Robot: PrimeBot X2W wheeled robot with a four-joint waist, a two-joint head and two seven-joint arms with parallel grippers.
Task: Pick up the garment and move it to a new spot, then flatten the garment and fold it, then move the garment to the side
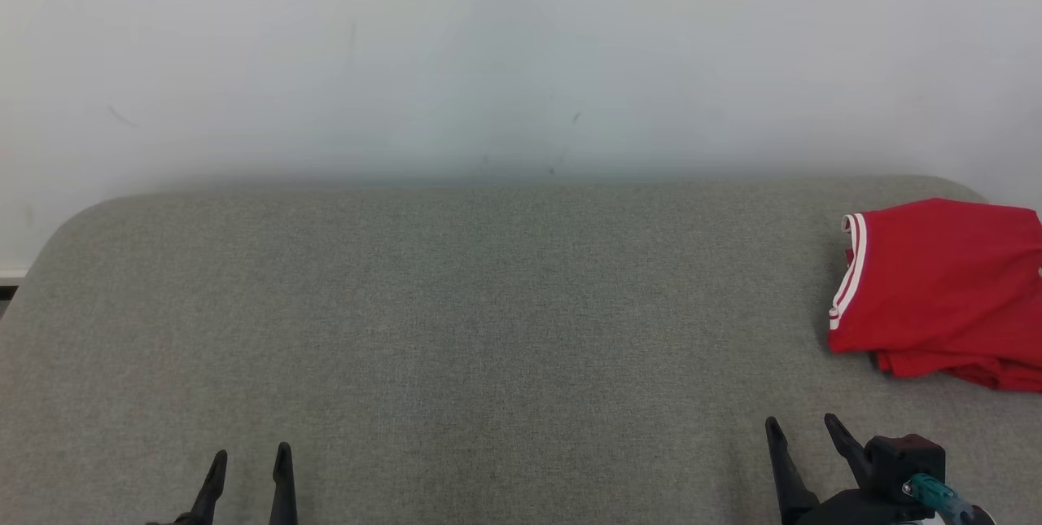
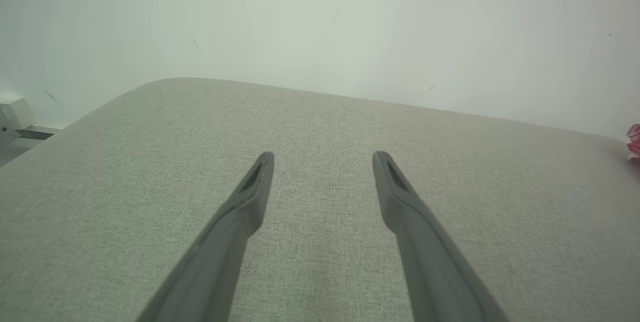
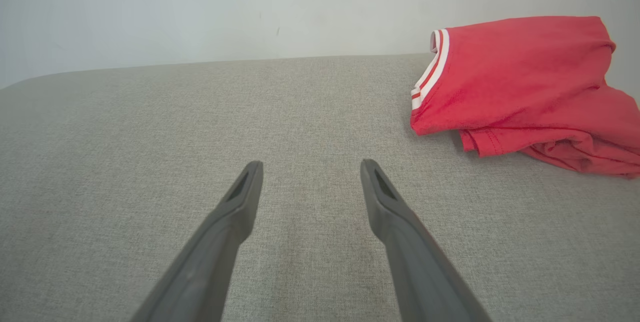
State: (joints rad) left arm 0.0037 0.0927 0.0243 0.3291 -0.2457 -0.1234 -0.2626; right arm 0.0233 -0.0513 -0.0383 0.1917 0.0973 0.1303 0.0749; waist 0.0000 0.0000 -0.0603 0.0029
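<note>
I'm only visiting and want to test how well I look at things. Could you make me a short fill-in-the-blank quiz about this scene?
1. The garment lying on the grey padded surface is ____ with white-striped trim.
2. Of the left gripper and the right gripper, the garment lies nearer the ____ one.
3. Both grippers' jaws stand ____, holding nothing.

Missing words: red; right; open.

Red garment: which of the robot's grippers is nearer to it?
Right. The right gripper, jaws open, sits just in front of the red garment; the left gripper, also open, is far off across the grey cushion to its left.
</note>
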